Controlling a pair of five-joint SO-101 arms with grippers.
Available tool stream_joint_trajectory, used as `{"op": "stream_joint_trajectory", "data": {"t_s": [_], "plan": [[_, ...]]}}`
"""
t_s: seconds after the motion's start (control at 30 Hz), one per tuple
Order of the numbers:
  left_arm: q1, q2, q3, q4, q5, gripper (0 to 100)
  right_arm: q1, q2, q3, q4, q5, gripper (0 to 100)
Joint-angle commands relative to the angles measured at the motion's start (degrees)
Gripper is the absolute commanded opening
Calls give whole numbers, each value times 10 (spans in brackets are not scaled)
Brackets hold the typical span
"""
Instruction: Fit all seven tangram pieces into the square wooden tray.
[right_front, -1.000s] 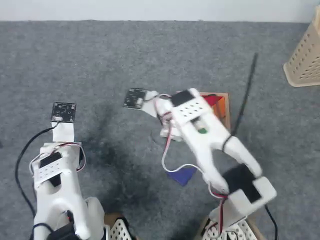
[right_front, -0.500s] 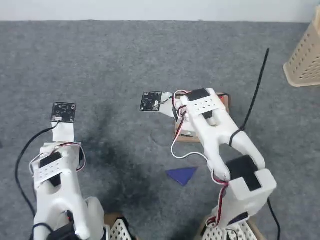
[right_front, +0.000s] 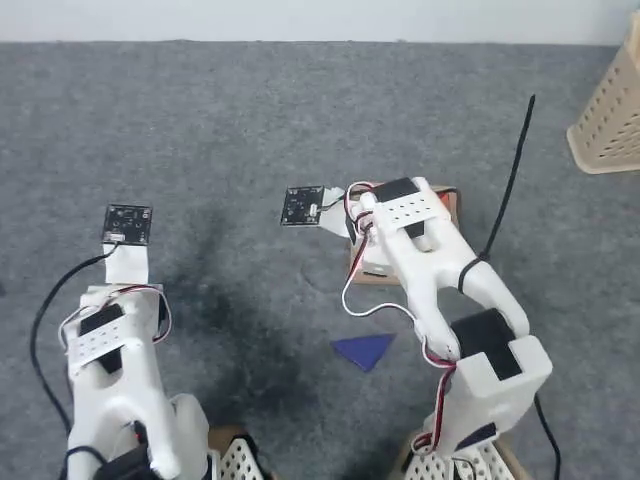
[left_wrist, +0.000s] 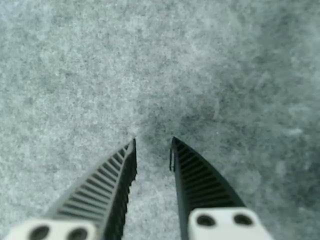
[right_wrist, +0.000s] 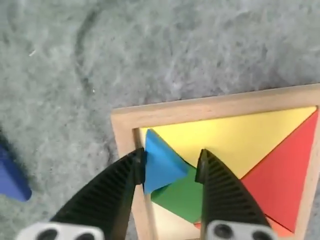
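The right gripper (right_wrist: 171, 160) had opened around a small light blue triangular piece (right_wrist: 159, 169), only one black ridged finger still against it, letting it go just inside one corner of the square wooden tray (right_wrist: 200, 107). The piece sat tilted, its edge beside the tray's rim and its tip over a green piece (right_wrist: 182, 196). A large yellow triangle (right_wrist: 235, 135) lay flat along the adjoining rim, and a large red triangle (right_wrist: 280, 170) touched it along a diagonal seam. The tray rested on the grey felt-covered table (right_front: 200, 120), right of its middle and mostly under the right arm. A dark blue triangle (right_front: 363, 350) lay loose on the felt, apart from the tray and nearer the table's near edge. The left gripper (left_wrist: 153, 142) hung over bare felt toward the left edge, its fingers slightly parted and holding nothing. A beige slatted basket (right_front: 610, 110) stood at the far right corner, with a black cable (right_front: 512, 170) running between it and the tray.
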Motion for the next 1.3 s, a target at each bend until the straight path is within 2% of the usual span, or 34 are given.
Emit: {"op": "stream_joint_trajectory", "data": {"t_s": [0.0, 0.13, 0.3, 0.47, 0.53, 0.67, 0.8, 1.0, 1.13, 1.27], "plan": [[0, 1, -23, -5, -1, 105, 9, -14, -11, 15, 6, 163], [0, 1, -23, -5, -1, 105, 9, -17, -44, 49, -28, 157], [0, 1, -23, -5, -1, 105, 7, -45, -75, 100, -49, 99], [0, 1, -23, -5, -1, 105, 11, -84, -58, 126, -196, 43], [0, 1, -23, -5, -2, 105, 5, -109, -16, 135, -222, 8], [0, 1, -23, -5, -2, 105, -20, -196, 134, 90, -207, 19], [0, 1, -23, -5, -2, 105, -43, -308, 275, 61, -135, 46], [0, 1, -23, -5, -2, 105, -95, -424, 405, 58, -53, 159], [0, 1, -23, -5, -2, 105, -145, -441, 429, 57, -54, 211], [0, 2, -23, -5, -2, 105, -156, -419, 445, -3, -106, 214]]}}
